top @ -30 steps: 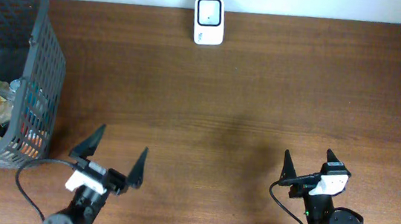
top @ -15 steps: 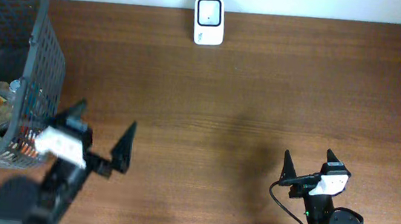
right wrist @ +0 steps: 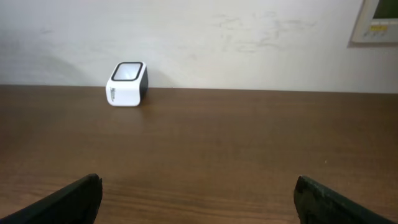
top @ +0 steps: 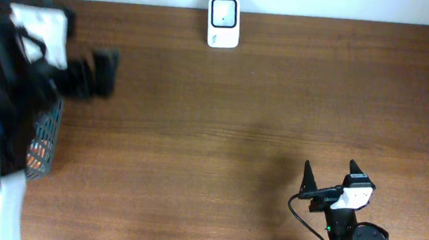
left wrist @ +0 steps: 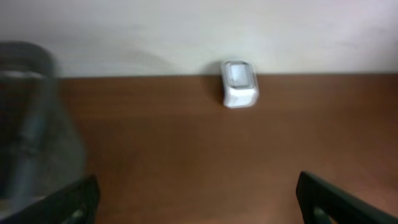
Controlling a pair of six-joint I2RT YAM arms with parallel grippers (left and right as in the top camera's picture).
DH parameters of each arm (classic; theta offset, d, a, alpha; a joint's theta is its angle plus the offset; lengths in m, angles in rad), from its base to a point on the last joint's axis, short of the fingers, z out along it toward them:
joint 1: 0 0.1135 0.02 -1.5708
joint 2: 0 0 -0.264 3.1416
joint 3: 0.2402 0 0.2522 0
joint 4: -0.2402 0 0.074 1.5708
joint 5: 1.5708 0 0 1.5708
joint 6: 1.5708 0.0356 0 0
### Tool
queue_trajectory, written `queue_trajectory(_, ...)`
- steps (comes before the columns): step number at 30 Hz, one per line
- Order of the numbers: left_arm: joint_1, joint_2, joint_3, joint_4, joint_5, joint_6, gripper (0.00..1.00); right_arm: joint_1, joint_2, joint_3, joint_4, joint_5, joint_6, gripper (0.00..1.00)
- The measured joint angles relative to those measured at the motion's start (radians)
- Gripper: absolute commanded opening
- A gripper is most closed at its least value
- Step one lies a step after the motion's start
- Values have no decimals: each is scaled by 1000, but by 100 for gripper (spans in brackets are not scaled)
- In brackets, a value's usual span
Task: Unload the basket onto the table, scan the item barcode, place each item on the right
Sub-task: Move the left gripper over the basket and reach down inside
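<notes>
Overhead: the blurred left arm (top: pixel 2 90) hangs over the mesh basket (top: pixel 47 130), hiding the item, presumably inside. The barcode scanner (top: pixel 224 22) stands at the desk's (top: pixel 238 122) far edge.

Left wrist: the left gripper (left wrist: pixel 199 206) has wide, empty fingers.

Right wrist: the right gripper (right wrist: pixel 199 199) is likewise wide and empty.

The step is picking; next, dip into the basket and close.

The scanner (top: pixel 224 22) stands at the far edge of the table (top: pixel 280 103), about in the middle, just before the wall (top: pixel 370 8). The basket (top: pixel 43 138) is at the left end, mostly under the left arm (top: pixel 11 83); its contents I cannot tell. The right gripper (top: pixel 330 167) is near the front edge, right of the scanner and well apart from it.
</notes>
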Motion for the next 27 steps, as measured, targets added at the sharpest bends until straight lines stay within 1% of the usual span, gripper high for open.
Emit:
queue_trajectory(2, 31, 97, 119, -17, -33, 0, 99, 0, 0, 0, 0, 0, 0, 98)
queue_trajectory(5, 82, 182, 187, -24, -70, -24, 99, 0, 0, 0, 0, 0, 0, 98)
queue_trajectory(8, 155, 219, 192, -30, -87, -72, 99, 0, 0, 0, 0, 0, 0, 98)
queue_trajectory(9, 198, 233, 192, -31, -93, -88, 99, 0, 0, 0, 0, 0, 0, 98)
queue_trajectory(13, 299, 259, 192, -32, -111, -118, 99, 0, 0, 0, 0, 0, 0, 98)
queue_trajectory(19, 393, 258, 192, 16, -114, -139, 99, 0, 0, 0, 0, 0, 0, 98)
queue_trajectory(23, 464, 258, 192, 18, -121, -155, 99, 0, 0, 0, 0, 0, 0, 98)
queue_trajectory(27, 470, 258, 192, 20, -122, -158, 99, 0, 0, 0, 0, 0, 0, 98)
